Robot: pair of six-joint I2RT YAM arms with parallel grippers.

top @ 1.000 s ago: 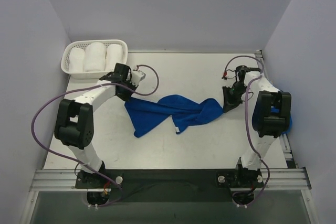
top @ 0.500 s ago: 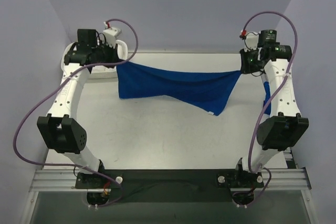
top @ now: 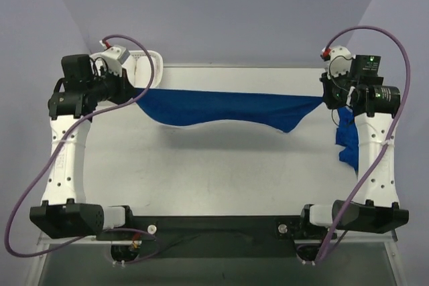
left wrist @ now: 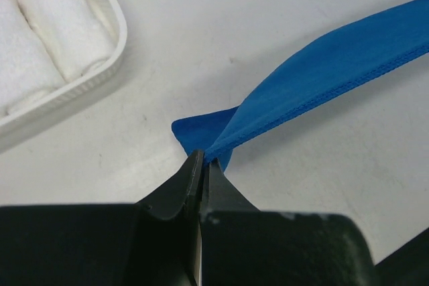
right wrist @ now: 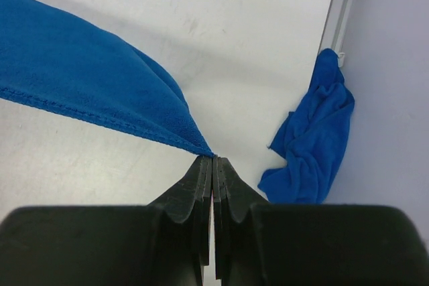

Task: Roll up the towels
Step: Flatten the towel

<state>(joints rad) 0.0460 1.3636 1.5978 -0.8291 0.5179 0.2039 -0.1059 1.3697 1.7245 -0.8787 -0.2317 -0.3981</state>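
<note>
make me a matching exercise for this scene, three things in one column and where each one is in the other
Things:
1. stretched blue towel
2. crumpled blue towel
3. white rolls

Places:
A. in the basket at the far left
B. held between the left tool and right tool
C. lying at the table's right edge

Pairs: 1-B, 2-C, 3-A

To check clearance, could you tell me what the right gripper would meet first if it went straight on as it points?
Past the stretched towel corner pinched in the right gripper, probably the bare table; the crumpled towel lies aside of that line. Depth is unclear.
</note>
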